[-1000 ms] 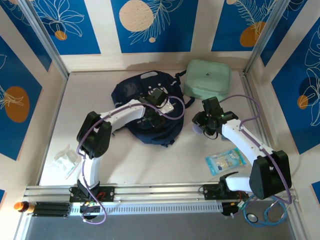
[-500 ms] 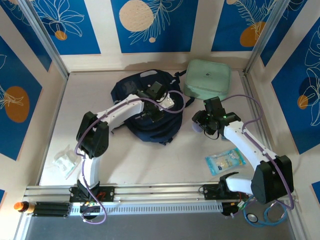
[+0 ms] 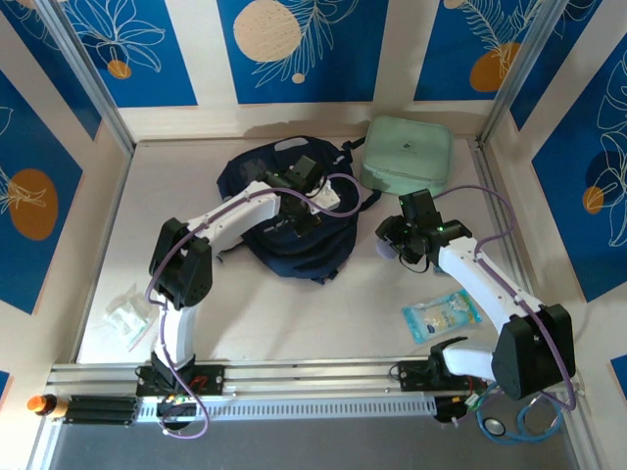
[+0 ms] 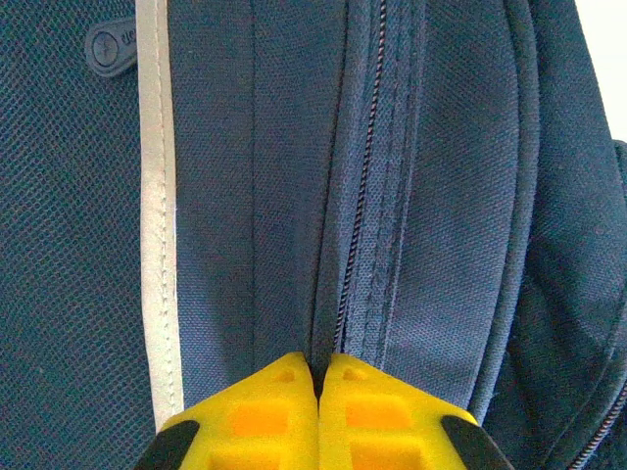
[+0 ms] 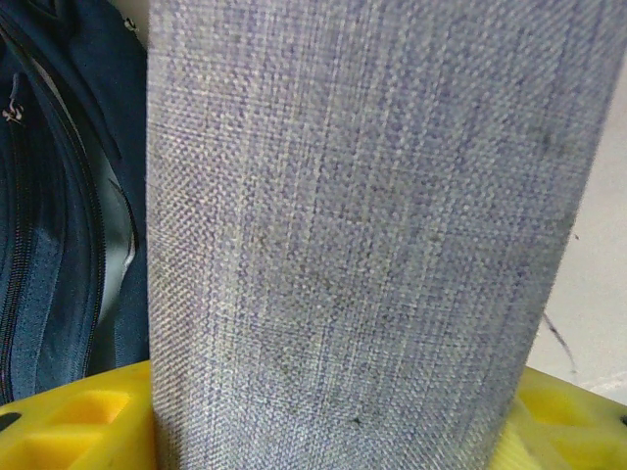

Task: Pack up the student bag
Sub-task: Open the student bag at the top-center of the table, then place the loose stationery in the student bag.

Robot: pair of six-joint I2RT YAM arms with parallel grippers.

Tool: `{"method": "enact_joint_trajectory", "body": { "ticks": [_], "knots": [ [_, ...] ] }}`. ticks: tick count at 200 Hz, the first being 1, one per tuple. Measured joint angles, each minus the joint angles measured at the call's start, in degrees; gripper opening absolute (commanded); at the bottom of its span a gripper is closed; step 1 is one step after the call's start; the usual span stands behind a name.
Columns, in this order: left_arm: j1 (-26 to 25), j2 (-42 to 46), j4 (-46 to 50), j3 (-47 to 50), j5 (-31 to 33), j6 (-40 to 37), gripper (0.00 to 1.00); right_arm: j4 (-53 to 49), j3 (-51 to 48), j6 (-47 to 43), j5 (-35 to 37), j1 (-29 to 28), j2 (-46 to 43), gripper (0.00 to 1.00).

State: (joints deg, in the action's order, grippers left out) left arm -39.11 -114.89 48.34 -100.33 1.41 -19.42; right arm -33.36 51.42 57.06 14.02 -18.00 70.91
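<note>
Seen from above, the student bag lies on the tabletop, centre-far. The left tool is down on it, and the right tool is just to its right.

The left wrist view shows the left tool clenched, its tips at the bag's closed zip.

In the right wrist view, the right tool grasps a grey woven fabric item.

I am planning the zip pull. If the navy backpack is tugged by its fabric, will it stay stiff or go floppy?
Probably floppy: the student bag lies slumped and creased, so fabric may bunch where the left gripper is shut beside the zip. It looks flat, so likely light; it might slide on the smooth table instead of resisting.
</note>
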Motion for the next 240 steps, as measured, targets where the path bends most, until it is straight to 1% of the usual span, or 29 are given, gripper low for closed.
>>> {"method": "enact_joint_trajectory", "body": {
  "ticks": [29,45,82,100,122,142,157,194,228,240],
  "knots": [
    [0.0,0.1,-0.1,0.0,-0.1,0.1,0.0,0.8,0.0,-0.1,-1.1,0.0,0.0,0.55],
    [0.0,1.0,-0.3,0.2,-0.2,0.3,0.0,2.8,0.0,-0.5,-3.0,-0.2,0.0,0.55],
    [0.9,8.7,-4.1,2.3,-0.8,1.6,0.0,11.3,-1.3,-1.6,-9.7,-2.0,0.0,0.55],
    [1.6,12.0,-6.3,2.3,-1.0,2.7,0.0,14.3,-1.4,-1.6,-11.6,-3.8,0.2,0.55],
    [1.6,13.9,-8.5,2.3,-1.7,4.6,0.0,17.8,-1.1,-1.3,-13.2,-5.9,1.8,0.55],
    [1.5,14.0,-10.3,2.3,-3.4,6.8,0.0,20.2,0.7,0.3,-14.0,-8.0,7.0,0.55],
    [1.4,14.0,-11.2,2.3,-4.2,8.3,0.0,21.7,2.6,1.8,-14.4,-9.6,12.2,0.53],
    [1.6,13.3,-13.0,1.2,-4.5,11.8,0.0,24.5,10.5,5.3,-13.8,-12.7,24.8,0.53],
    [3.0,13.1,-14.6,1.2,-5.9,15.1,0.0,29.0,17.3,8.2,-12.3,-13.3,33.7,0.56],
    [3.6,13.0,-15.2,1.1,-6.4,15.9,0.0,31.1,19.4,8.6,-12.7,-13.3,37.0,0.59]
  ]
}}
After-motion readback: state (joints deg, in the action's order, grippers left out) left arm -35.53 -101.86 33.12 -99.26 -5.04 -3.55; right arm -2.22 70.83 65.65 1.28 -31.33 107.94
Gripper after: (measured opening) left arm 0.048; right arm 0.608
